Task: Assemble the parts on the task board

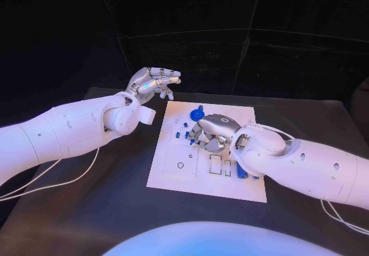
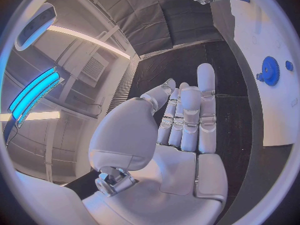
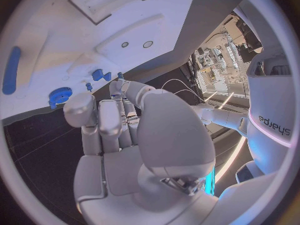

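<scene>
Left robot hand (image 1: 156, 81) is raised above the tabletop (image 1: 100, 197) just beyond the far-left corner of the task board (image 1: 181, 178), off the board; fingers loosely curled in head view, one straight and the others bent in the left wrist view (image 2: 187, 120), holding nothing. Right robot hand (image 1: 214, 130) is held well above the board's middle, palm down, fingers bent toward a cluster of small blue parts (image 1: 184, 134); can't tell whether the fingertips touch or pinch any part. In the right wrist view the right robot hand (image 3: 119, 130) has fingers close together, tips near small blue parts (image 3: 99, 75).

Task board is a white plate lying flat at the center of the black tabletop. A blue gear (image 1: 196, 113) lies on the board's far side, just beyond the right robot hand; also seen at (image 2: 270, 70) and (image 3: 58, 96). A long blue bar (image 1: 240, 170) lies near the board's right edge, beside the right wrist; same bar at (image 3: 10, 70). Outlined slots w/ white inserts (image 1: 218, 164) sit beside the bar.
</scene>
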`<state>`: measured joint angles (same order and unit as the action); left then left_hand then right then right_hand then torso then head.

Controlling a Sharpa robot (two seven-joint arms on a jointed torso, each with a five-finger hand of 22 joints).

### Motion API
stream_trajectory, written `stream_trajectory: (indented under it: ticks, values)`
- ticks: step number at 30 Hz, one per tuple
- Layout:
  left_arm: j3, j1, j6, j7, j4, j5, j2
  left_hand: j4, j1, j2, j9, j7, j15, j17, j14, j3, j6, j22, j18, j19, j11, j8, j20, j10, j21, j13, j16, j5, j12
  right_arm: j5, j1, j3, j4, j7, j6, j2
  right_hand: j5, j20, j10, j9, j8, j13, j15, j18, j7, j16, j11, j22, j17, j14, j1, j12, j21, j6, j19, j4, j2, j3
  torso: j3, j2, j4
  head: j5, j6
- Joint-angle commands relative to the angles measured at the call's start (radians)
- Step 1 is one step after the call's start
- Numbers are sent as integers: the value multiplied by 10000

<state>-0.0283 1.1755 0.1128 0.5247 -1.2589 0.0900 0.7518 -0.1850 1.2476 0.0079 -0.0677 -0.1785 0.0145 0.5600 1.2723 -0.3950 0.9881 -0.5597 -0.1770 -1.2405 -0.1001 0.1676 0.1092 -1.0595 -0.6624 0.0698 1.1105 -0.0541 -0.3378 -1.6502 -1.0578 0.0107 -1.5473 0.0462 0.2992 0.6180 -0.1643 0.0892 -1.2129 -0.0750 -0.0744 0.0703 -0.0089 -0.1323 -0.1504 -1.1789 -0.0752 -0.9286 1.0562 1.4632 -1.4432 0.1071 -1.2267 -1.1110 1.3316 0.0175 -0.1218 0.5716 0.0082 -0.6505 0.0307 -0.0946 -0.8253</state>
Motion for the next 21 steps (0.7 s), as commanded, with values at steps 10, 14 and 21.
stream_trajectory:
  ticks: [10,14,21]
  values:
    - [5,15,-109,58,40,-34,-23,-66,118,-11,12,-29,-21,-9,-70,-8,-37,12,-59,58,-21,-16,3,72,60,-13,-33,11,-68,52,158,5,157,-120,-412,-65,78,10,43,-10,42,-14,-19,147,-25,-68,-47,-14,20,292,152,-76,-62,-14,31,-5,16,-11,-2,5,12,-53,-98]
    - [5,15,-106,57,45,-34,-24,-66,118,-11,12,-29,-21,-9,-70,-8,-37,12,-59,58,-21,-16,3,72,60,-13,-33,11,-68,52,182,7,181,-120,-463,-83,78,10,43,-10,42,-14,-19,147,-25,-68,-47,-14,20,292,152,-76,-62,-14,31,-5,16,-11,-6,3,7,-66,-120]
    - [5,15,-114,50,65,-34,-28,-80,128,-5,12,-32,-18,-21,-80,-23,-42,18,-58,61,-23,-16,4,80,67,-14,-38,11,-73,52,234,12,212,-144,-544,-115,99,12,48,-10,43,-13,-18,147,-25,-72,-47,-15,19,292,168,-80,-64,-8,30,0,23,-21,-9,6,6,-78,-154]
